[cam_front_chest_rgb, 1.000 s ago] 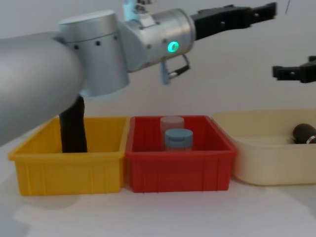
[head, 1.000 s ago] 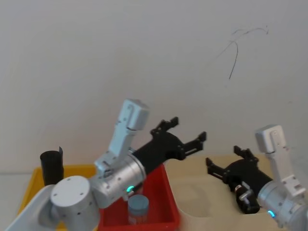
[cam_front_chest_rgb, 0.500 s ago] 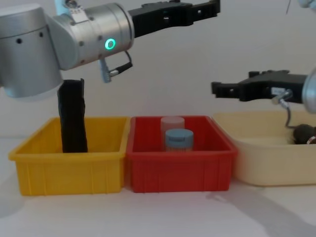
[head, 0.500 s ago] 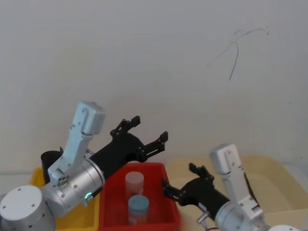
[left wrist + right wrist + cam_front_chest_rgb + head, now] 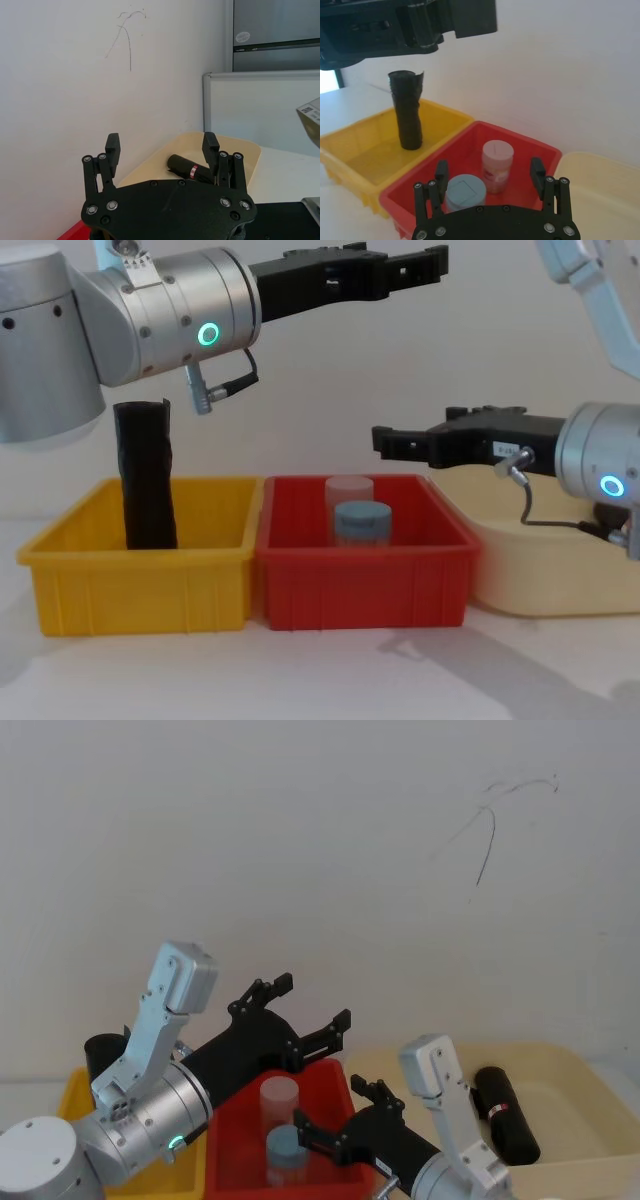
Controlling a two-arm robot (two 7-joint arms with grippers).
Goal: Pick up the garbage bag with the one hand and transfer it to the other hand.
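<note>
White wall behind, bins in a row below. I see the garbage bag (image 5: 505,1113) lying in the cream bin (image 5: 530,580), well clear of both claws. My left gripper (image 5: 161,142) and right gripper (image 5: 489,170) hang spread and empty over the red bin (image 5: 360,585). Pickup and handover both remain.

The left end effector (image 5: 313,1002) and right end effector (image 5: 330,1112) are flat, matt black, two-fingered claws. Silver screw heads (image 5: 224,202) stud their base plates. Each is mounted on a round silver-grey wrist with a glowing ring, green on the left wrist (image 5: 208,335) and bluer on the right wrist (image 5: 610,486). A pale grey box (image 5: 183,977) rides on each wrist. A thin grey cable (image 5: 228,388) loops beneath the left one.
</note>
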